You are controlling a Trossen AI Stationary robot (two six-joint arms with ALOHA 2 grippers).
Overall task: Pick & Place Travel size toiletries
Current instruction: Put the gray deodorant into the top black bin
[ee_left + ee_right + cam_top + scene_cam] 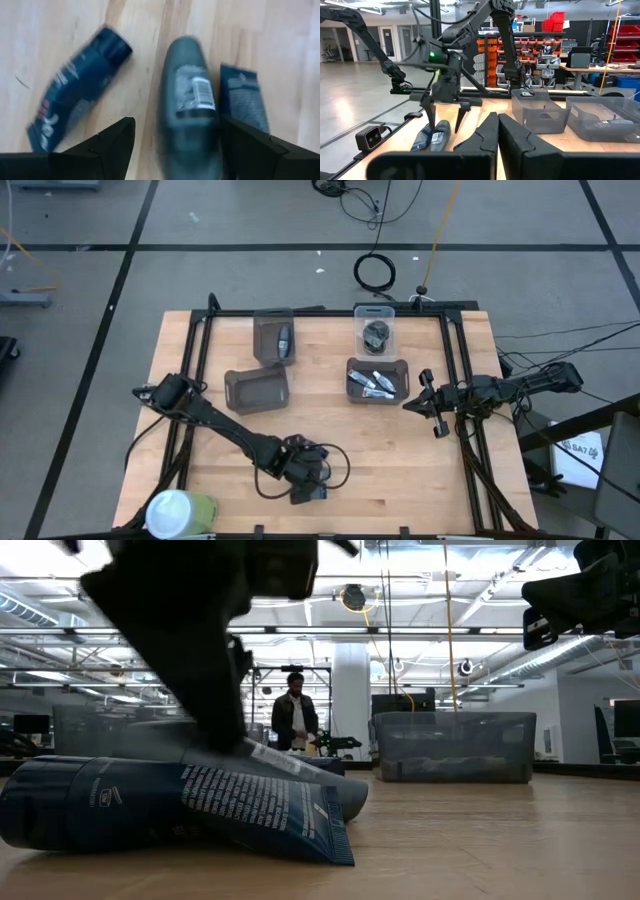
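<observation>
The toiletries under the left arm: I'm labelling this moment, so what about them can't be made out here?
- High view: the left gripper covers the toiletries; count and type hidden.
- Left wrist view: the grey bottle between the open jaws is blurred, its label unreadable; its near end is cut off by the edge.
- Low view: the arm blocks the blue tube partly; contact cannot be told.
- High view: contents of the clear bin too small.
</observation>
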